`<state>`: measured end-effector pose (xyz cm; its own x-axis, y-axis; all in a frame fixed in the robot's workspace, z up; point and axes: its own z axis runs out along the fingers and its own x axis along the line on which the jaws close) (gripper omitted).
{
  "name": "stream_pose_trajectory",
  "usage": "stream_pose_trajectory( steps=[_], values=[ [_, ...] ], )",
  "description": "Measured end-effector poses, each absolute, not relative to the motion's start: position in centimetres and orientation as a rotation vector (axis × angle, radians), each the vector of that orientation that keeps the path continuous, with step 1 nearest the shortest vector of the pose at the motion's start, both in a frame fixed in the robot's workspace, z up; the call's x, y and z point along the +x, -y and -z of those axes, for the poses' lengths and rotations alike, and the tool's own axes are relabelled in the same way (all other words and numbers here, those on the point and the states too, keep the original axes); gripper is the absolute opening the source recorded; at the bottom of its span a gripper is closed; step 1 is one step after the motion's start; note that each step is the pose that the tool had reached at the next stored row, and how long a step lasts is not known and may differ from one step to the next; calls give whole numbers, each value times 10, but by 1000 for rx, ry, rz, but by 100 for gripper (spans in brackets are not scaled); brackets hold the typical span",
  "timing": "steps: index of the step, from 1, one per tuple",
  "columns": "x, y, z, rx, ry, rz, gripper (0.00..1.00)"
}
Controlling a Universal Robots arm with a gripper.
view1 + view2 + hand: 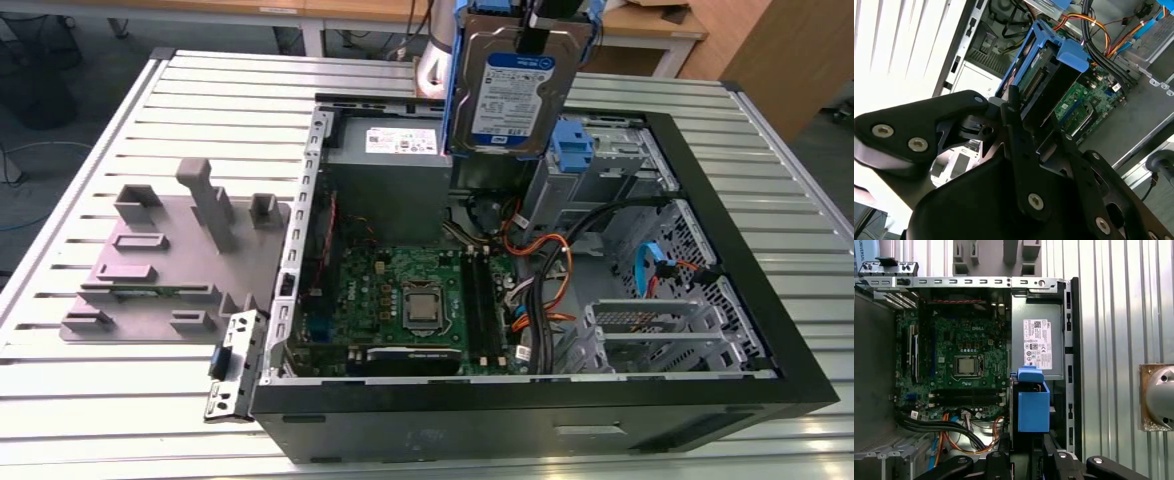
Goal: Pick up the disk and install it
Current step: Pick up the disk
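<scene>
The disk (514,95), a silver drive with a white-and-blue label in a blue plastic carrier, hangs upright above the open computer case (747,300), over its far side in the exterior view. My gripper (537,18) is shut on its upper edge. In the second wrist view the black fingers (1015,120) clamp the two faces of the disk (1046,75), its connector edge toward the camera. In the first wrist view the disk's blue carrier (1033,407) hangs edge-on beside the power-supply box, just in front of the gripper (1029,462).
Inside the case lie the motherboard (400,300), a grey power-supply box with a white sticker (387,150), orange and black cables (547,255) and a blue bracket in the drive bay (571,152). A grey fixture (174,260) stands on the slatted table at the exterior view's left.
</scene>
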<state>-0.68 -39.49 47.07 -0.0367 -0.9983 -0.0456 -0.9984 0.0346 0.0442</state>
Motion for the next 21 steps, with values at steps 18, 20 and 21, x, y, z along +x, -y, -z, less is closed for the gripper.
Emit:
stream_pose_trajectory(
  steps=[18, 20, 21],
  values=[
    [-7, 402, -471, -2179, -2258, -100, 35],
    [-7, 403, -471, -2179, -2258, -100, 35],
    [-7, 403, -471, -2179, -2258, -100, 35]
  ],
)
